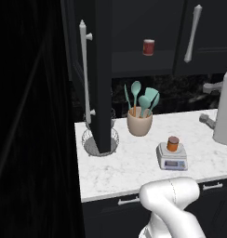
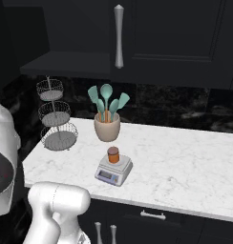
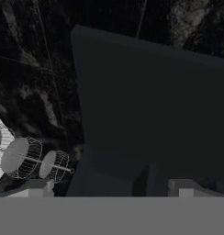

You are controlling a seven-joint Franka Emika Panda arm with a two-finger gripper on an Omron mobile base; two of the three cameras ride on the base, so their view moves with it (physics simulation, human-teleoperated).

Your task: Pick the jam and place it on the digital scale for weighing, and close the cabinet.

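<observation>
1. Found jam [image 1: 173, 143] seated on digital scale [image 1: 171, 156] near counter [image 1: 134, 162] front edge.
2. Noted hand [image 3: 111, 189] spread apart, empty, facing cabinet [image 1: 102, 69].
3. Judged remaining: pushing open cabinet door shut.

Arm [image 1: 173, 204]: white, rises at the lower right of the left base view; a rounded joint segment bends low in front, below the surface edge.
Arm, right base view: white elbow at lower left, upper links run off the left edge.
Pincer [image 3: 111, 193]: seen in hand view, two finger tips [image 3: 36, 188] at the bottom, set wide apart.
Pincer state: spread wide, nothing between the tips.
</observation>
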